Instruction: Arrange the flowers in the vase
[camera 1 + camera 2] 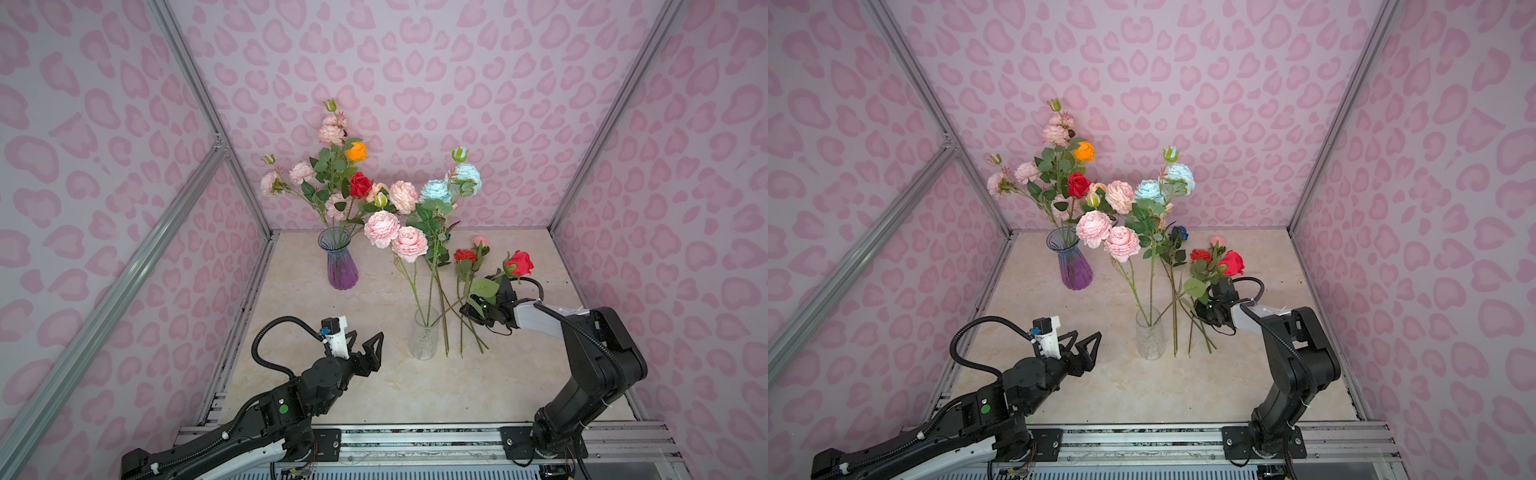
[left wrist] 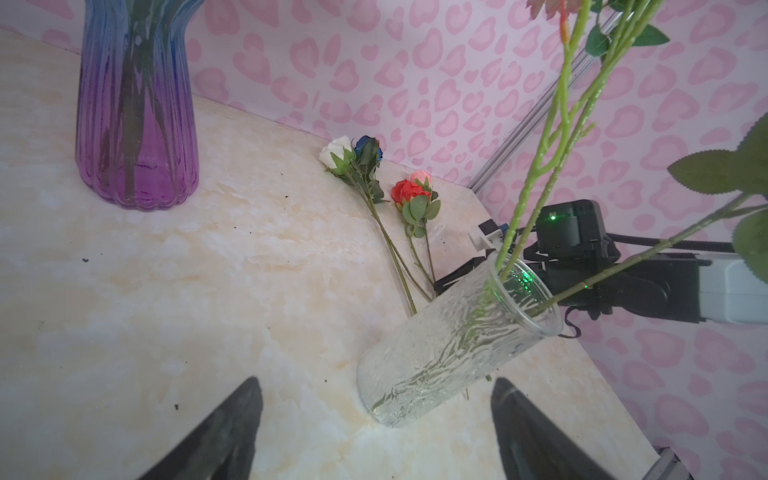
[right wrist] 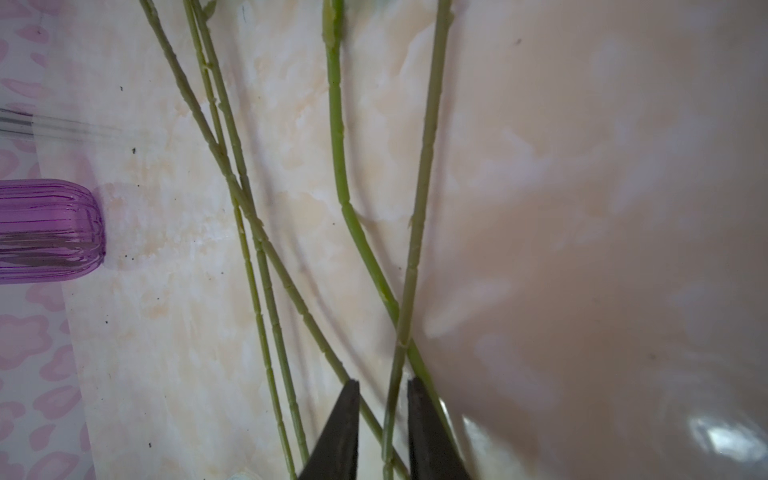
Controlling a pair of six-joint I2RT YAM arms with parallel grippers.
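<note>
Flowers [image 1: 381, 228] sit in the purple vase [image 1: 341, 262] and clear vase [image 1: 424, 334], with a few loose on the table [image 1: 374, 386] just beside. Right gripper [image 3: 382, 381] is nearly closed around a stem [image 3: 415, 249], can't tell if it's actually gripping. The left gripper [image 1: 368, 333] is spread wide, empty.

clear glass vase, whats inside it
Several green stems enter the clear glass vase, carrying pink blooms and light-blue blooms. The rippled glass blurs their lower ends, so the exact count and any water cannot be seen.
</note>
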